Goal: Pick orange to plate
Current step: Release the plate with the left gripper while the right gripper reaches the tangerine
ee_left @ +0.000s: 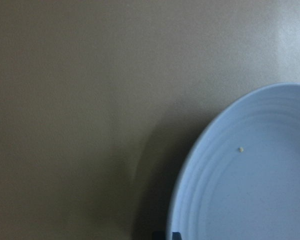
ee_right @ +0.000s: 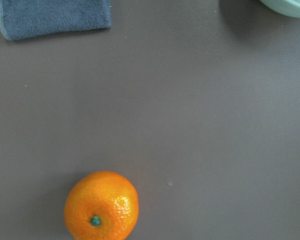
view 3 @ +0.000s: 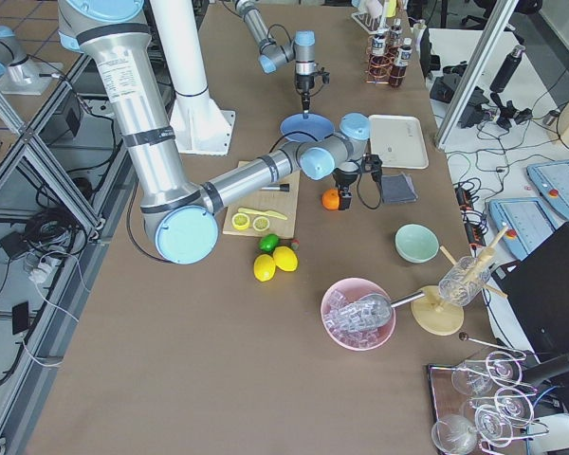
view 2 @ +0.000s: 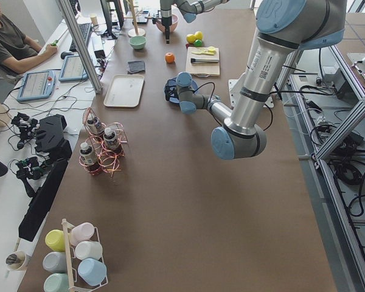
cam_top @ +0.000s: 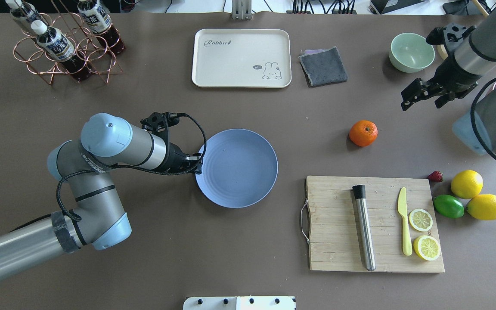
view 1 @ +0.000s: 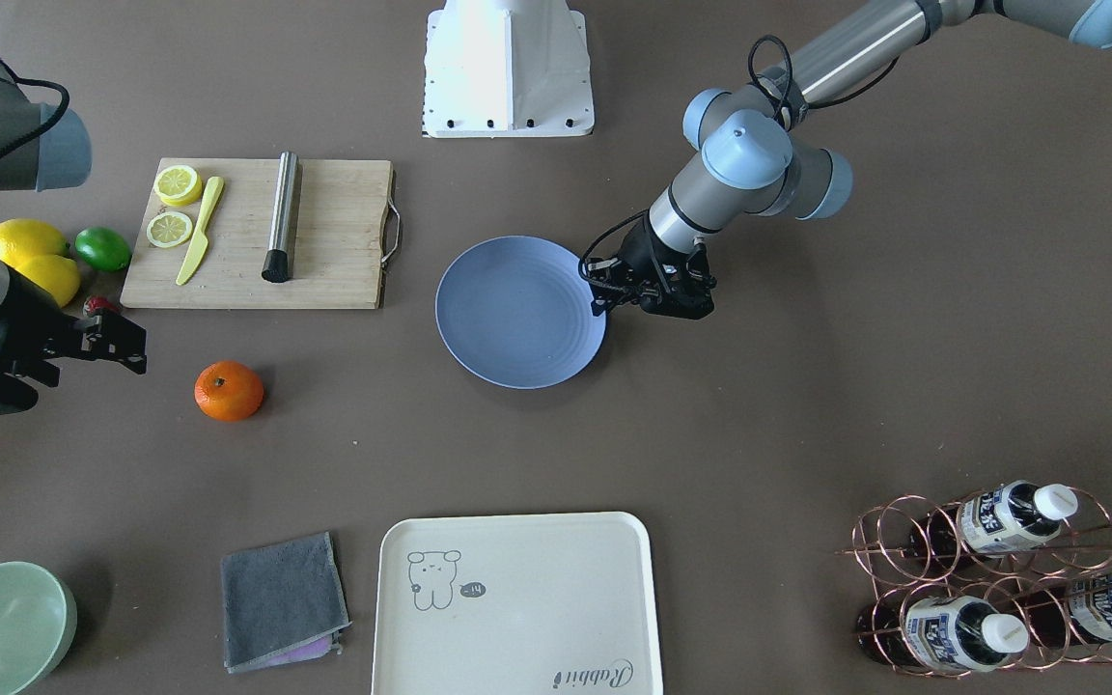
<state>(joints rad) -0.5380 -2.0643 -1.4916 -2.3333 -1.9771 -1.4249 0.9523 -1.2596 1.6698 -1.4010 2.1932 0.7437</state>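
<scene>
- While the orange [cam_top: 363, 133] lies on the bare bench [cam_top: 248, 241] toward its right end, the right jaws hover open, near it but not touching.
- Pale-blue plate [cam_top: 237, 168] sits mid-bench, well apart from the orange.
- Left jaws, closed, grip the plate's left rim.

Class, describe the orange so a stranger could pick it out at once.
Start at the wooden cutting board. Between it and the grey cloth, alone on the table, sits the orange. Its neighbours, the lemons and lime at the board's end, are yellow and green.
</scene>
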